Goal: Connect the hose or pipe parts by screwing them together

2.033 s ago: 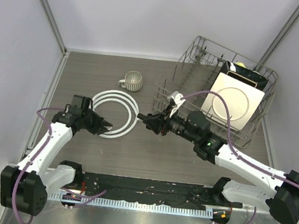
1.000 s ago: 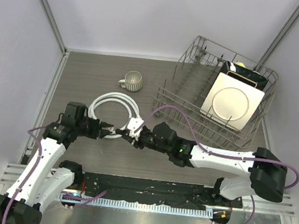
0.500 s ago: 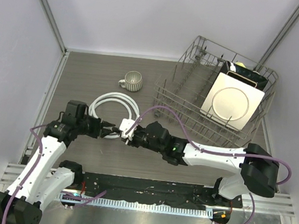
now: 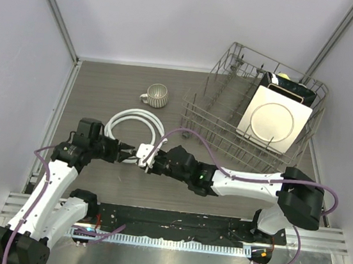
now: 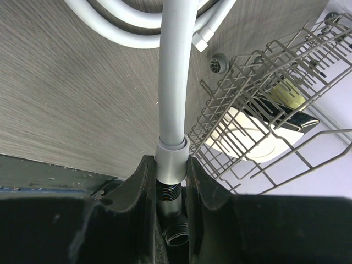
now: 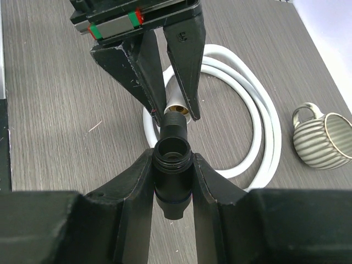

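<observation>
The white hose (image 4: 115,119) lies coiled on the table. One end rises to my left gripper (image 5: 171,165), which is shut on its pale end nut (image 5: 171,158). In the top view my left gripper (image 4: 127,152) and right gripper (image 4: 146,159) meet tip to tip in front of the coil. My right gripper (image 6: 172,165) is shut on the black T-shaped fitting (image 6: 172,170). The fitting's threaded end (image 6: 176,114) points into the nut (image 6: 179,102). In the left wrist view the black threads (image 5: 171,190) sit right under the nut, touching it.
A grey ribbed mug (image 4: 157,95) stands behind the coil. A wire dish rack (image 4: 196,105) with a square white plate (image 4: 271,121) fills the back right. The right arm stretches across the front of the table. Purple cables loop over both arms.
My right gripper has carried the black fitting leftward until its threaded end meets the hose nut. The left gripper has stayed almost in place, still holding the nut.
</observation>
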